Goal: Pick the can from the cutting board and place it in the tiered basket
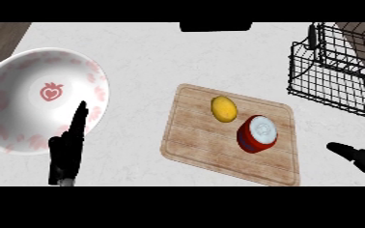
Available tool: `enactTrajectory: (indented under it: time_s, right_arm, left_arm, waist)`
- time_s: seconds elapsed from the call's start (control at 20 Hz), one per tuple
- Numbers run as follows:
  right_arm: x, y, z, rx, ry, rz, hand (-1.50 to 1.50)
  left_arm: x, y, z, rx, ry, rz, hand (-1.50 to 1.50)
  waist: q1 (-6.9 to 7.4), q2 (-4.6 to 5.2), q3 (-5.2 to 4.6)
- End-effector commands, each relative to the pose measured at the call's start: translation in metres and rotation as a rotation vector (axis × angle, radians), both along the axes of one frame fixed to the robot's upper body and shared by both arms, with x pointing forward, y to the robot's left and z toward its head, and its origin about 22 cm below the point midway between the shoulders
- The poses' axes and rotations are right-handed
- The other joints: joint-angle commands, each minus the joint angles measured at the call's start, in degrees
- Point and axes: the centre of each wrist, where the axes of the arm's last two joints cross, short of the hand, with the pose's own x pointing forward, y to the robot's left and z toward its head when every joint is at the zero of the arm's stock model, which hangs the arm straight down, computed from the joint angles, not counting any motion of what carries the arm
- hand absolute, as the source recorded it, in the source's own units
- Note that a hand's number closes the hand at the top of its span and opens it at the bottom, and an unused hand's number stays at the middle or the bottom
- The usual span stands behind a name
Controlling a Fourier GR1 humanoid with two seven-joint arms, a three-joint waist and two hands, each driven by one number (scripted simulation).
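the can (257, 134) stands upright on my cutting board (192, 140), just beside a lemon (224, 108). the tiered basket (321, 82) sits well apart at the far right of the counter (143, 48). my left hand (68, 149) rests with fingers straight by a plate (28, 72). my right hand (349, 153) barely shows; i cannot tell its state.

Can (257, 134) right of lemon (224, 108), on board (196, 140).

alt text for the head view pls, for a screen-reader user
A red can stands beside a lemon on a wooden cutting board, wire basket at upper right. Left hand rests open by a plate; right hand barely shows.
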Motion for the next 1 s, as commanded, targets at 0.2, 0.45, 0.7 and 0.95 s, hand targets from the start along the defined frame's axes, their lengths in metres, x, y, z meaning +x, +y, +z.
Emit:
enactTrajectory:
  time_s: [0.2, 0.45, 0.7, 0.95]
  right_arm:
    - [-0.027, 0.03, 0.051, -0.441, 0.337, 0.137, -1.5]
    - [-0.036, 0.055, 0.074, -0.572, 0.385, 0.015, -1.5]
    - [-0.04, 0.077, 0.061, -0.597, 0.436, -0.038, -1.5]
    - [-0.024, 0.091, 0.048, -0.677, 0.463, -0.045, -1.5]
  left_arm:
    - [-0.003, -0.007, -0.012, -0.029, 0.058, -0.015, 0.0]
    - [-0.016, -0.022, -0.02, -0.04, 0.069, -0.068, 0.0]
    - [0.017, -0.014, -0.01, -0.034, 0.048, -0.058, 0.0]
    - [0.006, -0.028, -0.013, -0.041, 0.055, -0.067, 0.0]
  waist:
    - [0.53, 0.61, -0.56]
    - [2.64, 0.86, -0.41]
    - [2.89, 1.17, -0.28]
    - [3.94, 1.19, -0.28]
